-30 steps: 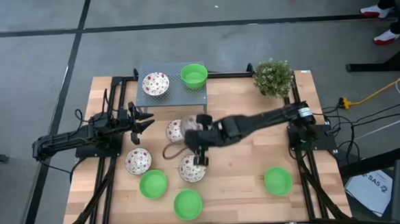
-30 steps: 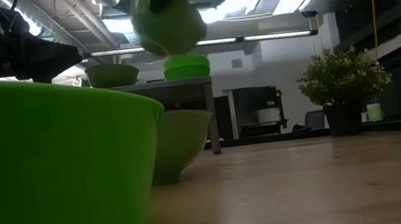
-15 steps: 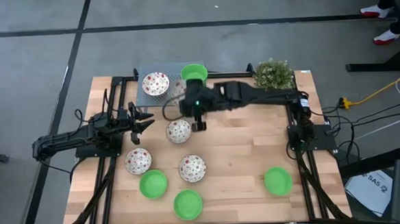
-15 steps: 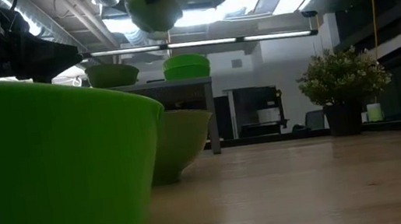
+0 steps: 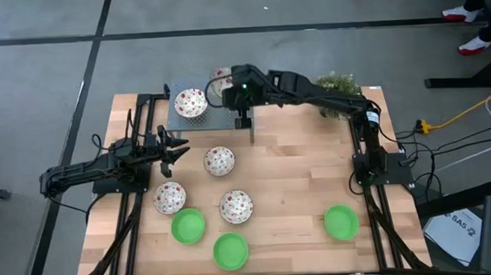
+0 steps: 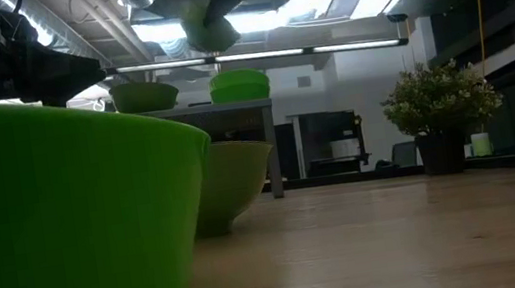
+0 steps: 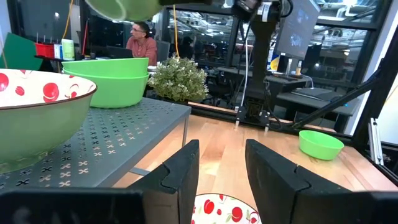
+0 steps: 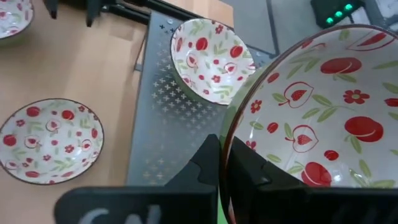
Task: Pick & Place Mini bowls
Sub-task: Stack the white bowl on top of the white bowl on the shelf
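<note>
My right gripper (image 5: pixel 228 78) is high over the grey perforated stand (image 5: pixel 177 120) at the table's far side, shut on a speckled mini bowl (image 8: pixel 311 112), which the low view shows up high (image 6: pixel 209 32). On the stand sit another speckled bowl (image 5: pixel 191 102) and stacked green bowls (image 6: pixel 239 86). Three speckled bowls (image 5: pixel 219 161) (image 5: pixel 169 197) (image 5: pixel 236 206) and three green bowls (image 5: pixel 188 225) (image 5: pixel 231 250) (image 5: pixel 341 222) rest on the wooden table. At the left edge my left gripper (image 5: pixel 175 150) waits, open and level. My right gripper pinches the speckled bowl's rim (image 8: pixel 225 146), one finger (image 8: pixel 205 163) outside the wall and the other finger (image 8: pixel 252 177) inside the bowl. The fingers slant down from the table's right side. The bowl is tilted and lifted clear, above the stand.
A bushy potted plant (image 5: pixel 335 86) stands at the far right corner, close under the right arm. Black frame rails (image 5: pixel 375 206) run along both table sides. A person (image 7: pixel 142 43) sits in the room beyond the table.
My right gripper has swung from above the table's middle toward the far edge and upward, rolling its wrist, and has carried the speckled bowl over the grey stand. The bowl has stayed clear of the table throughout.
</note>
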You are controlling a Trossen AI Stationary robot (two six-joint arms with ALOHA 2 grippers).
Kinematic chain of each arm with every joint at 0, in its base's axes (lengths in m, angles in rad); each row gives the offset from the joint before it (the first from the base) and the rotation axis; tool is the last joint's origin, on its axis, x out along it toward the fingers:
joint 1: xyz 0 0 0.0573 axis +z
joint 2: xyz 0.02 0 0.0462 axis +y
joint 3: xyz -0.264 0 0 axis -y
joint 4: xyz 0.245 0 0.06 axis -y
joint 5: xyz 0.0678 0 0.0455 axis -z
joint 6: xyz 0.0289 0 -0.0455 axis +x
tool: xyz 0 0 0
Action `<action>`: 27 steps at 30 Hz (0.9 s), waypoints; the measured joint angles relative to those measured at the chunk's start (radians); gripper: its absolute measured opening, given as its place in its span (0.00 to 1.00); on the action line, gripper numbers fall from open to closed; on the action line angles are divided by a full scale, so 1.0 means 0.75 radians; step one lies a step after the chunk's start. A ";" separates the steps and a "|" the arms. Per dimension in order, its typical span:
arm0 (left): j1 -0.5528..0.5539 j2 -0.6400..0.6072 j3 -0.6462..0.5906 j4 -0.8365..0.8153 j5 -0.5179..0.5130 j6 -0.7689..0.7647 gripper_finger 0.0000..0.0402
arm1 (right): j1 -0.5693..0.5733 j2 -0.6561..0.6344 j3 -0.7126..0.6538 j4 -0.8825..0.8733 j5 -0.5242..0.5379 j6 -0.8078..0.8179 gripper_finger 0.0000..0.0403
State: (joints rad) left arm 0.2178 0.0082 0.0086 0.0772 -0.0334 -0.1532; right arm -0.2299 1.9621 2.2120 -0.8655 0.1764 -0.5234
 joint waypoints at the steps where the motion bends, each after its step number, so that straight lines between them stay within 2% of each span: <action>1: 0.000 0.000 0.000 0.000 0.000 -0.001 0.31 | -0.016 0.000 0.000 0.005 -0.025 -0.019 0.04; 6: 0.000 0.000 0.000 0.000 0.000 0.000 0.31 | -0.093 0.000 -0.007 0.068 -0.081 -0.064 0.04; 16: 0.000 0.000 0.000 0.000 0.000 0.000 0.31 | -0.253 0.000 -0.010 0.048 -0.295 -0.077 0.04; 27: 0.000 0.000 0.000 0.001 -0.001 0.000 0.31 | -0.300 0.040 -0.013 -0.001 -0.415 -0.038 0.04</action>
State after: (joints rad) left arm 0.2180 0.0082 0.0086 0.0776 -0.0338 -0.1532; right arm -0.4553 1.9919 2.2024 -0.8661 -0.1350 -0.5516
